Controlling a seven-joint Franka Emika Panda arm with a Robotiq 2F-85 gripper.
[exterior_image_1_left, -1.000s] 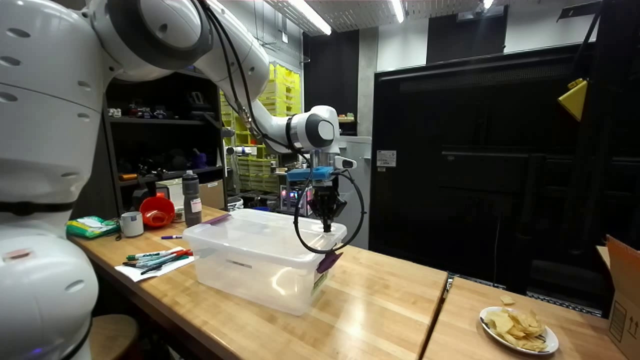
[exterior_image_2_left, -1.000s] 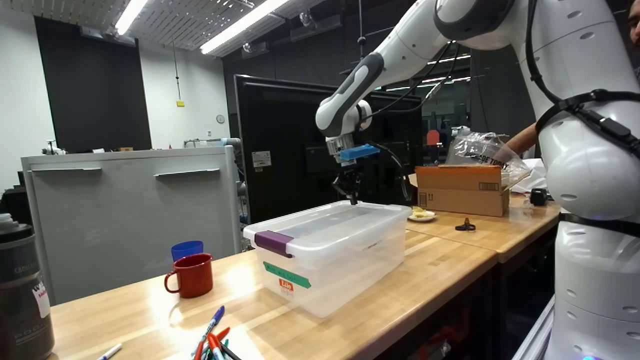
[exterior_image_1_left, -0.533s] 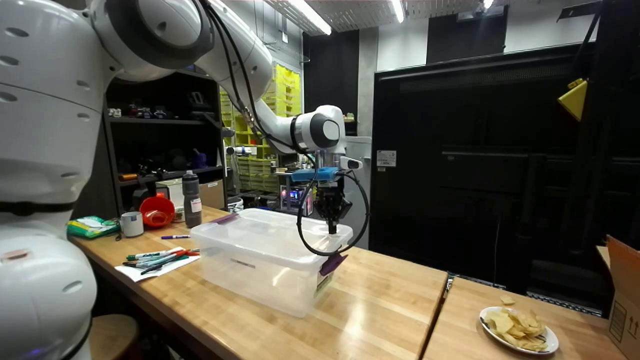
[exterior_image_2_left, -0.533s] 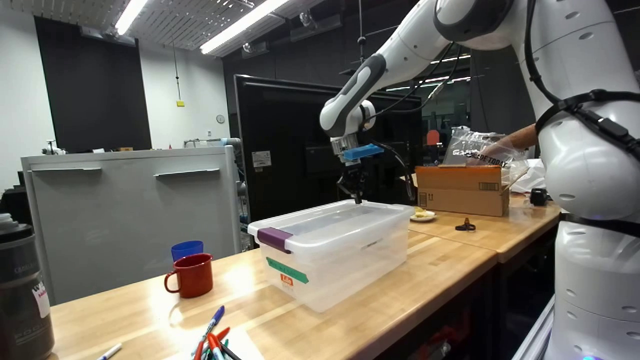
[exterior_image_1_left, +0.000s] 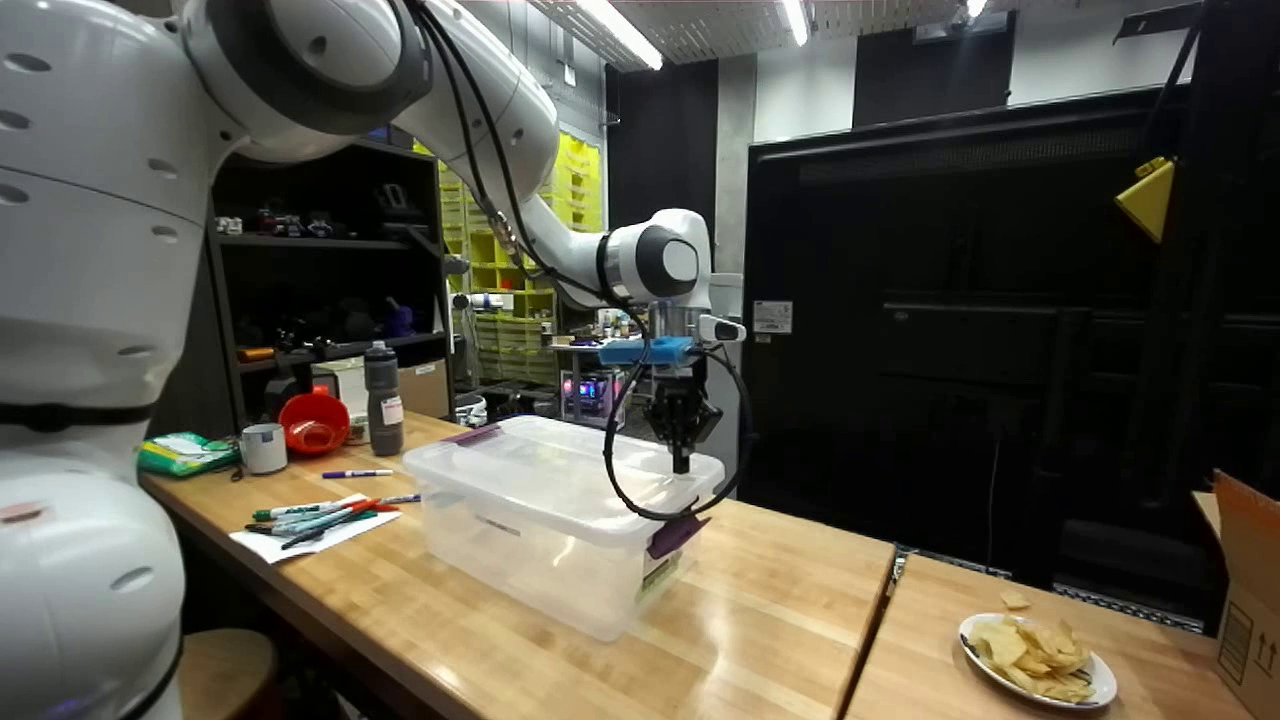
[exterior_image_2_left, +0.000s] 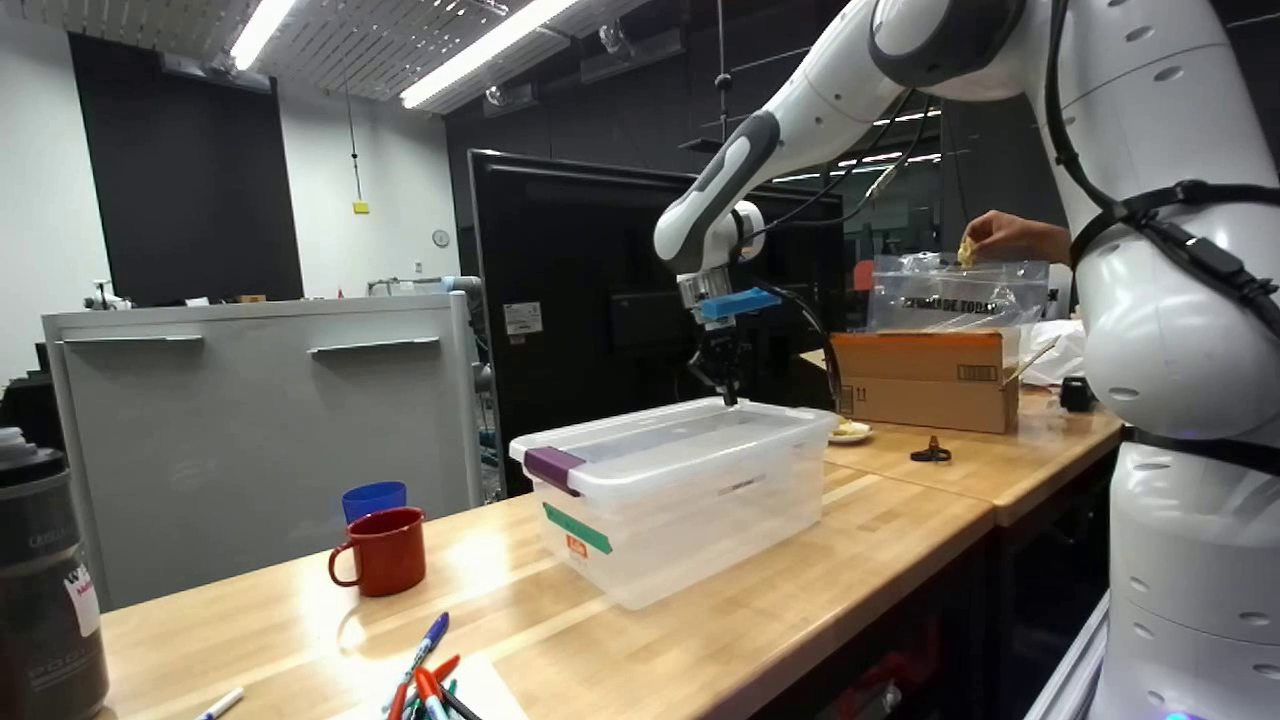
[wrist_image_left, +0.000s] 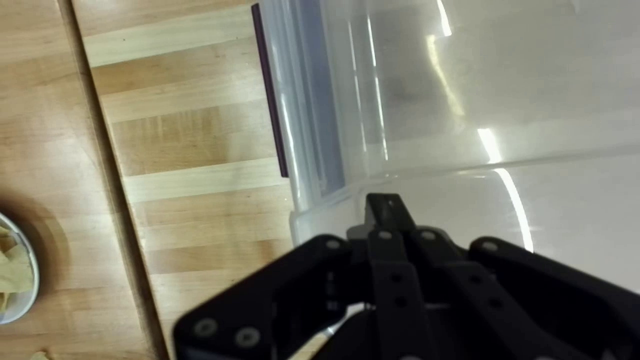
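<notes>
A clear plastic box (exterior_image_1_left: 530, 560) with purple latches (exterior_image_2_left: 552, 467) stands on the wooden table, seen in both exterior views. My gripper (exterior_image_1_left: 681, 470) points straight down at one end of the box top, near a corner. Its black fingertips (wrist_image_left: 387, 210) are pressed together with nothing visible between them. In the wrist view they stand just inside the rim line, over the translucent plastic; whether they press on a lid or reach below it, I cannot tell. The latch (exterior_image_1_left: 675, 537) at that end is flared outward. The box looks empty through its walls.
A plate (exterior_image_1_left: 1104, 692) of chips and a cardboard box (exterior_image_2_left: 915, 400) stand past the table seam. Behind that box a person's hand (exterior_image_2_left: 1010, 237) holds a chip over a plastic bag (exterior_image_2_left: 940, 300). Markers (exterior_image_1_left: 320, 520), a bottle (exterior_image_1_left: 383, 405) and a red mug (exterior_image_2_left: 388, 552) share the table.
My gripper and the plastic box have slid together along the table toward the chips and cardboard box. The person's hand has risen above the bag, now with a chip.
</notes>
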